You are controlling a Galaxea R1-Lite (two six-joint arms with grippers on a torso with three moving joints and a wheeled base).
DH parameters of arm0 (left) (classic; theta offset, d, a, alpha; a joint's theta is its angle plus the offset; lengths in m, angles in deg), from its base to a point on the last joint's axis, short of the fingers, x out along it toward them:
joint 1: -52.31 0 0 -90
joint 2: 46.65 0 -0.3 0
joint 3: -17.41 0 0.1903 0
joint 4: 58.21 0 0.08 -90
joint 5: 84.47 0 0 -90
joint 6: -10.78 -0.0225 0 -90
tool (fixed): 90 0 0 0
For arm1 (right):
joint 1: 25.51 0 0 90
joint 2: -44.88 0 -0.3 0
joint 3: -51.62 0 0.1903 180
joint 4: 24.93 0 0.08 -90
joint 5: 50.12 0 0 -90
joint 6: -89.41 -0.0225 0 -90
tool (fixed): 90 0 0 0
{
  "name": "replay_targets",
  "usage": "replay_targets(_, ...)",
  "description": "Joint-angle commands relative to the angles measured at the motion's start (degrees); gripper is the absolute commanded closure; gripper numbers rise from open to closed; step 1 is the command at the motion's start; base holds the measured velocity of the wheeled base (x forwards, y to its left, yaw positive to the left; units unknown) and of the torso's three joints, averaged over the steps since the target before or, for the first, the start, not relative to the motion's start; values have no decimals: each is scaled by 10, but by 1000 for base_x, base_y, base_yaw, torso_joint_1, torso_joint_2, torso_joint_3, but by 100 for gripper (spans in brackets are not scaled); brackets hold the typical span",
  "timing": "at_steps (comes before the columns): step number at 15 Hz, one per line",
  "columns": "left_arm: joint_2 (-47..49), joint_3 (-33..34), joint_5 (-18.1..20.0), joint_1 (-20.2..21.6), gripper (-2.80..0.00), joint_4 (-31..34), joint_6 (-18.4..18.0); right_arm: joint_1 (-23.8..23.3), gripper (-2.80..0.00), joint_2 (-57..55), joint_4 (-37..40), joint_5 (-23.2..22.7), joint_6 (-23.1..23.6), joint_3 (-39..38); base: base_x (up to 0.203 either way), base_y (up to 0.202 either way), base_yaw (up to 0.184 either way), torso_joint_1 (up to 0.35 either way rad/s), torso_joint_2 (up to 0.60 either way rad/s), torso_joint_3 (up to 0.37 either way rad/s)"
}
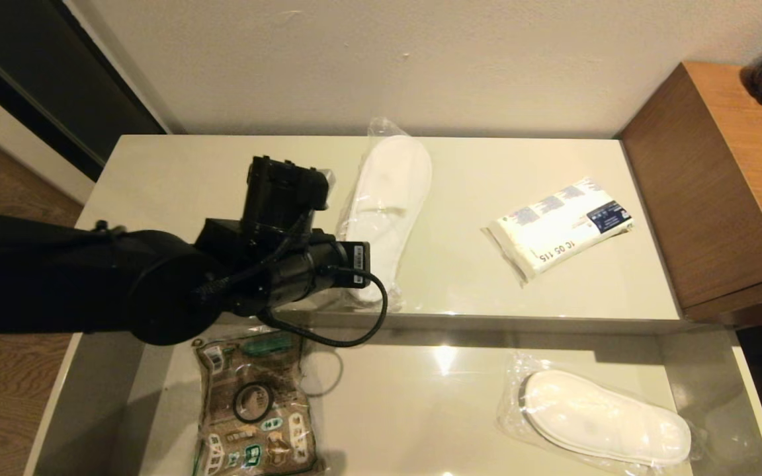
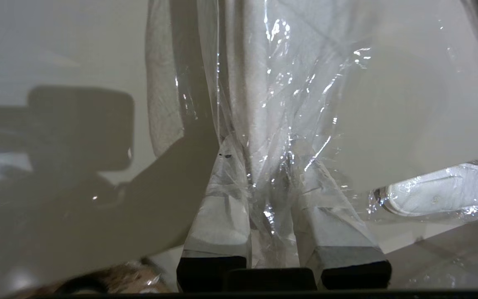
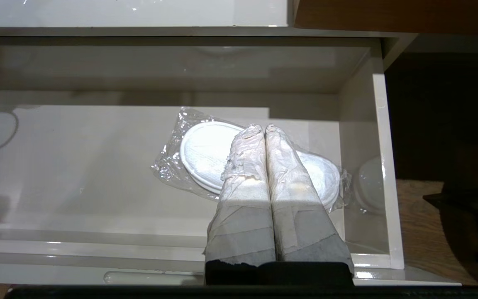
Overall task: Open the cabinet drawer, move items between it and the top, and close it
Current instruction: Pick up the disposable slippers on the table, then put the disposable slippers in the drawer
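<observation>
Left gripper [image 2: 270,166]: fingers [image 2: 222,199] apart, astride the wrap of the top slipper [image 1: 384,205]; not clamped on it as far as visible.
Right gripper [image 3: 264,133]: fingers pressed together, empty, hovering short of the drawer slipper [image 3: 206,153].
Step in hand: likely taking or setting the top slipper at the front edge of the top [image 1: 176,172]; which of the two, unclear.
Doing it well: pinch slipper body, not only loose film; film is slick and may slide or tear; lift clear of the drawer's rear lip; keep the cable off the bag [image 1: 255,410].
Top holds: slipper lying front to back, beside the left wrist; packet [image 1: 563,228] well right of that slipper, toward the wooden unit [image 1: 718,192].
Drawer [image 1: 421,410]: pulled out, in front of the top.
Drawer holds: bag at left with thin black ring [image 1: 253,402] lying on it; second slipper at right, near the right wall; bare floor between.
</observation>
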Motion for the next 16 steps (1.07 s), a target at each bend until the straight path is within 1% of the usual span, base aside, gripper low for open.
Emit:
replay_targets(1,-77,-10,1,-1,0,65,3,0,0,0,0,0,-1,0,0,0,0,0,0,0)
replay_targets(2,-94,-6,5,0,0,92,4,0,0,0,0,0,0,0,0,0,0,0,0,0)
replay_targets(3,-110,12,15,0,0,110,5,0,0,0,0,0,0,0,0,0,0,0,0,0)
replay_targets(4,-121,32,27,0,0,118,5,0,0,0,0,0,0,0,0,0,0,0,0,0)
replay_targets(6,-142,53,35,-1,0,137,6,0,0,0,0,0,0,0,0,0,0,0,0,0)
replay_targets(9,-195,58,53,-39,0,215,9,0,0,0,0,0,0,0,0,0,0,0,0,0)
replay_targets(11,-228,53,66,-82,0,268,13,0,0,0,0,0,0,0,0,0,0,0,0,0)
replay_targets(12,-235,50,67,-95,0,282,14,0,0,0,0,0,0,0,0,0,0,0,0,0)
replay_targets(14,-257,47,71,-139,0,314,13,0,0,0,0,0,0,0,0,0,0,0,0,0)
replay_targets(15,-260,50,77,-151,0,332,12,0,0,0,0,0,0,0,0,0,0,0,0,0)
replay_targets(16,-258,56,87,-154,0,345,10,0,0,0,0,0,0,0,0,0,0,0,0,0)
